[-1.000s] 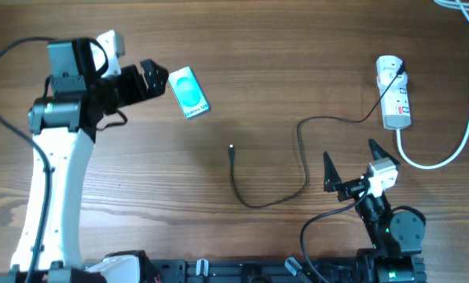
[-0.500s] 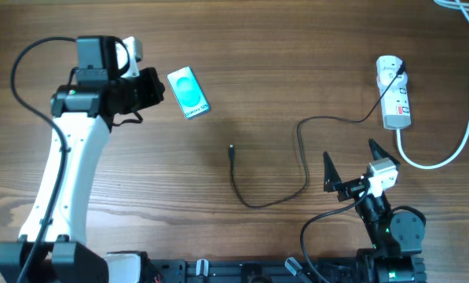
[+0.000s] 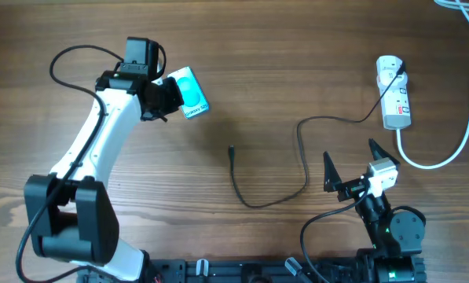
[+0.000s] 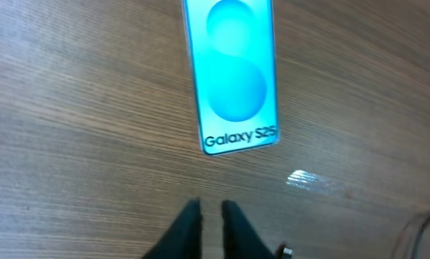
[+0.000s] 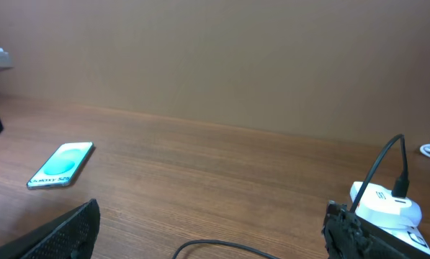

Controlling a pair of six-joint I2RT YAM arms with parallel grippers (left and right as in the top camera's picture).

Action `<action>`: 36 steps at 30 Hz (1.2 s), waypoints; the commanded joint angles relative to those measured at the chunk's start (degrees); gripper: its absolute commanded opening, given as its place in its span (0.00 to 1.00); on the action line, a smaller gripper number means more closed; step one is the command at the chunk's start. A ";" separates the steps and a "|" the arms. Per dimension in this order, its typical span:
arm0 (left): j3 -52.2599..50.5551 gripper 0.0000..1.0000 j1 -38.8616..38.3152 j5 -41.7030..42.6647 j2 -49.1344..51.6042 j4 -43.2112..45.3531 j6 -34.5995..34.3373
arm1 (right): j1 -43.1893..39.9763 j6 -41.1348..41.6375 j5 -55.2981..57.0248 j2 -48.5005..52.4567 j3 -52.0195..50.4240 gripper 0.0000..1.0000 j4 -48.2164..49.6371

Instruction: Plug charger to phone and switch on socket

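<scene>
- Progress check: I'd say this is basically square one. The phone (image 3: 193, 90) lies flat on the desk (image 3: 297, 47), screen up, over on the left, with nothing plugged into it.
- The left tool (image 3: 165, 99) is right at the phone's edge in the overhead. The wrist view shows its fingers pinched almost together with nothing between them, just short of the "Galaxy" end.
- The charger (image 3: 275, 200) lies in a loose loop mid-desk. Its connector tip (image 3: 231, 148) is well apart from the phone and nobody's holding it.
- The right tool (image 3: 350, 161) is spread wide open and empty, near the cable loop.
- The socket (image 3: 393, 98) sits far right with its thick white cord (image 3: 446, 159), and the black cable runs up to it. I can't tell if the switch is on.
- So what's left is pretty much everything: grab the connector, get it into the phone, then hit the switch.
</scene>
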 commanded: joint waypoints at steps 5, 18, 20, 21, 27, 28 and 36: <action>0.68 0.87 -0.37 -4.20 3.10 1.64 -1.79 | -0.17 -1.03 0.37 -0.46 -0.11 1.00 0.20; 0.68 1.00 -3.87 -10.71 9.49 9.09 -9.33 | -0.17 -1.03 0.37 -0.46 -0.11 1.00 0.20; 0.68 0.97 -5.42 -10.86 9.84 12.28 -9.29 | -0.17 -1.03 0.37 -0.46 -0.11 1.00 0.20; 0.68 0.96 -5.95 -11.04 9.84 13.64 -9.31 | -0.17 -1.03 0.37 -0.46 -0.11 1.00 0.20; 0.68 0.99 -9.14 -16.94 11.85 17.25 -9.29 | -0.17 -1.03 0.37 -0.46 -0.11 1.00 0.20; 0.68 0.99 -9.75 -17.94 13.09 17.64 -9.27 | -0.17 -1.03 0.37 -0.46 -0.11 1.00 0.20; 0.68 1.00 -9.94 -18.71 17.79 19.52 -9.27 | -0.17 -1.03 0.37 -0.46 -0.11 1.00 0.20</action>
